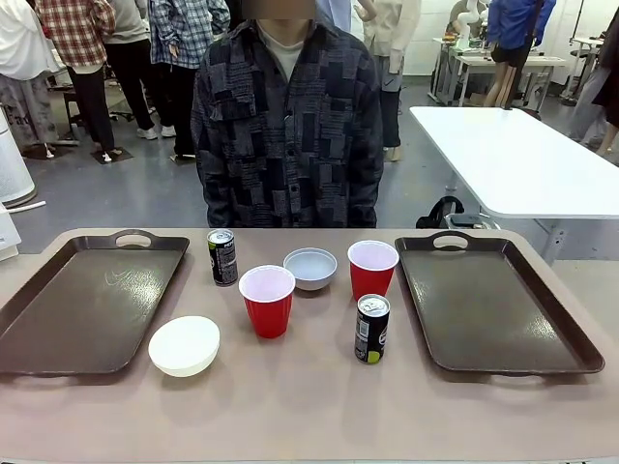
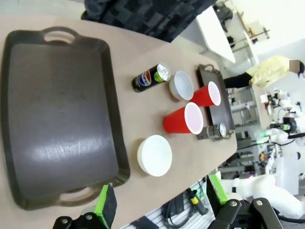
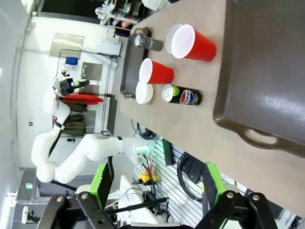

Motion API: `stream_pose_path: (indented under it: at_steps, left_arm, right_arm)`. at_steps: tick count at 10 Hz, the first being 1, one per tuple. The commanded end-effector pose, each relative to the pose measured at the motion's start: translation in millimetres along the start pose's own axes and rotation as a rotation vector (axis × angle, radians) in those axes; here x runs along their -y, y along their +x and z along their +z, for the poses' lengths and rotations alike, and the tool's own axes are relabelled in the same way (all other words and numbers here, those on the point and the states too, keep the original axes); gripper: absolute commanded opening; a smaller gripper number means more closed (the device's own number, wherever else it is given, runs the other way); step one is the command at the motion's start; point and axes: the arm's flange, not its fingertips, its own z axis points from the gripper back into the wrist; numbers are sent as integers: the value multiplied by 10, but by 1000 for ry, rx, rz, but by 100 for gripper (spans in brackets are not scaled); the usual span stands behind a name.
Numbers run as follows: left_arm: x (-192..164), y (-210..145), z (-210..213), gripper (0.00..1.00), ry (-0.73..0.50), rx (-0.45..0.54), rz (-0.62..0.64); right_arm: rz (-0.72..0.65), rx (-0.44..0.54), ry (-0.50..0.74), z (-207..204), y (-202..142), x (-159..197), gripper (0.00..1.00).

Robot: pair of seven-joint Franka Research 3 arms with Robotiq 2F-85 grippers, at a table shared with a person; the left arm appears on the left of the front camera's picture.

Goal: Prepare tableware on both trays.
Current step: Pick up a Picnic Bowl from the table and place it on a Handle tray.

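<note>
Two dark brown trays lie bare at the table's ends, the left tray (image 1: 87, 304) and the right tray (image 1: 493, 304). Between them stand two red cups (image 1: 267, 302) (image 1: 372, 269), two black cans (image 1: 222, 257) (image 1: 372, 329), a grey-blue bowl (image 1: 310, 269) and a white bowl (image 1: 184, 345). My left gripper (image 2: 161, 200) hangs open high over the table's near edge, with the left tray (image 2: 57, 114) and white bowl (image 2: 155, 155) below it. My right gripper (image 3: 157, 183) is open too, above the near edge beside the right tray (image 3: 267, 71) and a can (image 3: 182, 94).
A person in a dark patterned shirt (image 1: 290, 126) stands at the table's far side, hands out of view. A white table (image 1: 522, 159) stands behind on the right. In the right wrist view the left arm (image 3: 86, 152) shows beyond the table edge.
</note>
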Motion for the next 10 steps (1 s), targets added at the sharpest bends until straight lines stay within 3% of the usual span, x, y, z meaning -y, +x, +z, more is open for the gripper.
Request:
stream_pose_path:
  at_steps: [1, 5, 8, 9, 10]
  left_arm:
    - [-120, -4, -13, 100, -30, 30, 0]
    - [-255, -48, -57, 100, -18, 29, 38]
    - [-181, -76, -95, 100, 27, -81, -15]
    - [-253, -45, -66, 100, -3, -12, 62]
    - [-253, -45, -66, 100, -3, -12, 62]
  right_arm:
    - [-10, -21, 2, -27, 64, 64, 100]
    - [-69, -57, -15, -192, 114, 277, 100]
    - [-84, -65, -31, -209, 102, 273, 100]
    - [-84, -65, -31, -209, 102, 273, 100]
    - [-84, -65, -31, -209, 102, 273, 100]
